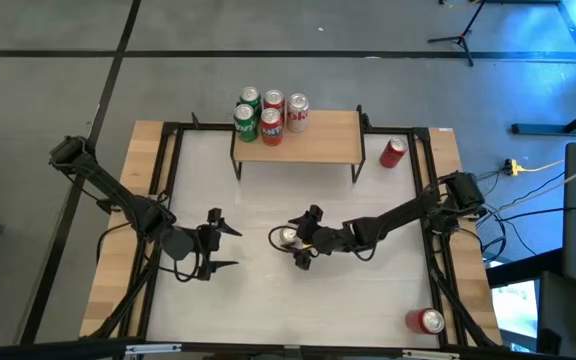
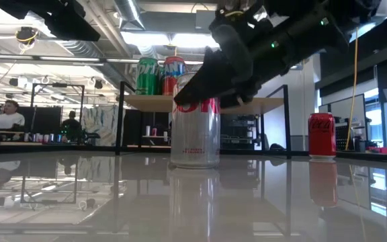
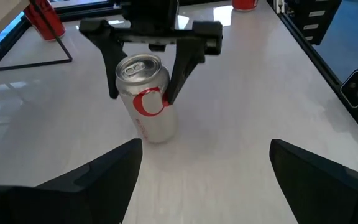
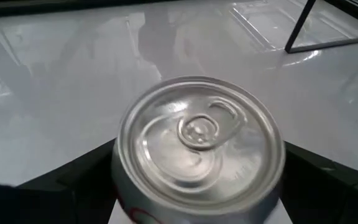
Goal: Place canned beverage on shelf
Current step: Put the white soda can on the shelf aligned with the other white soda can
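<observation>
Both hands open. Right hand [image 1: 294,238] straddles the silver can [image 3: 146,96], upright mid-surface [image 1: 258,310], fingers not clamped yet. Grasp step: close, lift, carry to shelf [image 1: 318,135]. Left hand [image 1: 218,243] waits nearby.

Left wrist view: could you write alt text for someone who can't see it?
A silver can with red lettering stands upright on a white table, with the right claw open and straddling it from above, one finger on each side. The left claw, also open, frames the foreground; red cans sit at the far edges.
</observation>
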`<state>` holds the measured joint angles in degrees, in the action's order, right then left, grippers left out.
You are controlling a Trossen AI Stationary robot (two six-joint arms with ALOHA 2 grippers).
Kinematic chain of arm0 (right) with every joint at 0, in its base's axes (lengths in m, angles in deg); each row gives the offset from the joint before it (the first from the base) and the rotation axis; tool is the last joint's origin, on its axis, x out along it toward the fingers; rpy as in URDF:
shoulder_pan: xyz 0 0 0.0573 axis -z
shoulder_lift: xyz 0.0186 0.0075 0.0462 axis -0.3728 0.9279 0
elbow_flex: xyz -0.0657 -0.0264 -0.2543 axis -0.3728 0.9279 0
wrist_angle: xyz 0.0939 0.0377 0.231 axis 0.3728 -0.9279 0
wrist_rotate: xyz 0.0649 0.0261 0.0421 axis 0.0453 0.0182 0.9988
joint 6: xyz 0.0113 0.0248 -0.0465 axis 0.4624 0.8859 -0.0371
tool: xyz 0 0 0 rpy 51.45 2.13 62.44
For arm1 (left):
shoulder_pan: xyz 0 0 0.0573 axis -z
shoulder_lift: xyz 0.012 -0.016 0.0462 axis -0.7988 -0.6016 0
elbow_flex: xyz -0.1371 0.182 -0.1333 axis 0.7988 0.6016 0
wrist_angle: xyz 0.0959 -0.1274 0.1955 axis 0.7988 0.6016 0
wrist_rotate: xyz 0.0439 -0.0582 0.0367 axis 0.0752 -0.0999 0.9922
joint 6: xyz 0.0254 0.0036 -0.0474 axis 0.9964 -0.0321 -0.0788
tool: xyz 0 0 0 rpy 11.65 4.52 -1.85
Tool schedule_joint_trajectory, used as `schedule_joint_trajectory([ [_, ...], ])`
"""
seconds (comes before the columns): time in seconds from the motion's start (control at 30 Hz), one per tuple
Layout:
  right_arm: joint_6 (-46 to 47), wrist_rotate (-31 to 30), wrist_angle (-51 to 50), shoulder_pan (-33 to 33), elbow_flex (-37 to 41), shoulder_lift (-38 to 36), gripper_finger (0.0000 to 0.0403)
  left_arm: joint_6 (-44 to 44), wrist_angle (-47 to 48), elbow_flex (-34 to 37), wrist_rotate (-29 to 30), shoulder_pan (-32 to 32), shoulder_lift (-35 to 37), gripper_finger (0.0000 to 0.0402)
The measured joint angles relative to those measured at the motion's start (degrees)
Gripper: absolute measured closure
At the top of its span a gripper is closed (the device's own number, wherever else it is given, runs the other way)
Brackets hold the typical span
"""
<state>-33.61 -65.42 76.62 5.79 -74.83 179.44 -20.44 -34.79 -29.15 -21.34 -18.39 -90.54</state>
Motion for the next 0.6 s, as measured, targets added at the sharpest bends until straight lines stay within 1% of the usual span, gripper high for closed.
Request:
schedule_joint_trajectory([
  [0.13, -0.88, 0.04, 1.27, 0.00, 0.02, 0.94, 0.0040, 0.01, -0.18, 0.00, -0.02, -0.02, 0.00, 0.0059],
  [0.2, -1.00, 0.03, 1.36, 0.00, 0.02, 0.92, 0.0047, -0.01, -0.10, 0.00, -0.06, -0.10, 0.00, 0.0059],
  [0.27, -1.23, 0.14, 1.33, -0.01, 0.02, 0.82, 0.0066, 0.01, -0.12, 0.00, -0.04, -0.12, 0.00, 0.0059],
  [0.37, -1.37, 1.47, 0.79, -0.02, 0.02, 0.23, 0.0111, 0.00, -0.10, 0.00, -0.06, -0.12, 0.00, 0.0059],
  [0.5, -2.26, 2.13, 0.16, -0.04, 0.11, -1.02, 0.0114, 0.01, -0.08, 0.00, -0.06, -0.12, 0.00, 0.0059],
  [0.6, -2.81, 2.15, -1.51, -0.04, 0.11, -3.37, 0.0114, 0.01, -0.08, 0.00, -0.06, -0.12, 0.00, 0.0059],
])
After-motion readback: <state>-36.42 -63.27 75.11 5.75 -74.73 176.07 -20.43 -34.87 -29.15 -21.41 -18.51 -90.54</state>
